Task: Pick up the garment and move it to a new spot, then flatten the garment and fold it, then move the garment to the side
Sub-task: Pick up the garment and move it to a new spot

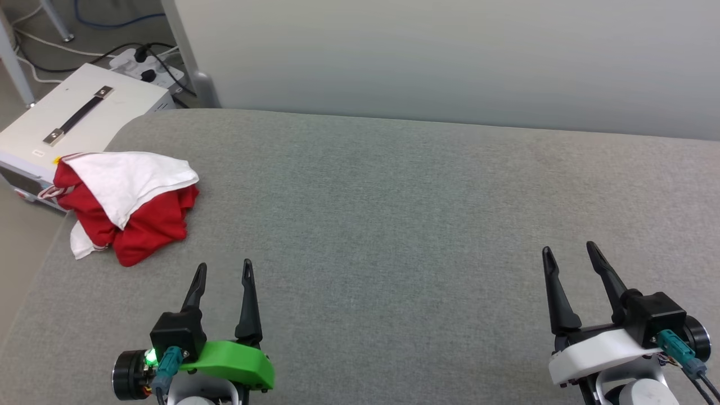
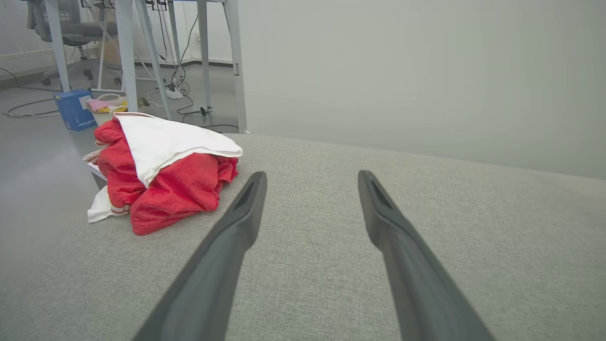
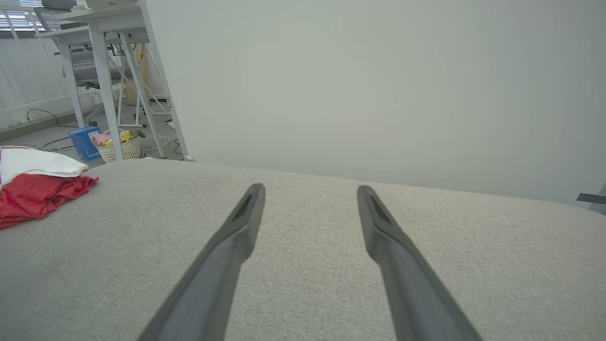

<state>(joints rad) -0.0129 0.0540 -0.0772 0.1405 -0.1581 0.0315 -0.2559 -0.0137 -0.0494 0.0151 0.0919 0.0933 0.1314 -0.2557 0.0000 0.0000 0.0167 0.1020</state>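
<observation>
Looking at the grey table [image 1: 394,225], nothing of the job seems done yet. The garment [image 1: 126,211] lies in a crumpled heap, red with a white part flopped on top. It sits at about ten o'clock on the table, close to the edge at that corner.

The left gripper [image 1: 223,270] waits at seven o'clock, its jaws spread apart and holding nothing. The garment is near it, up toward eleven o'clock from it, but not touching. The right gripper [image 1: 569,253] waits at four o'clock. Its jaws are spread apart and hold nothing too, well apart from the garment.

So every part is left, I think: grab the garment, carry it to a new spot, smooth it flat, fold it, and move it to the side.
</observation>
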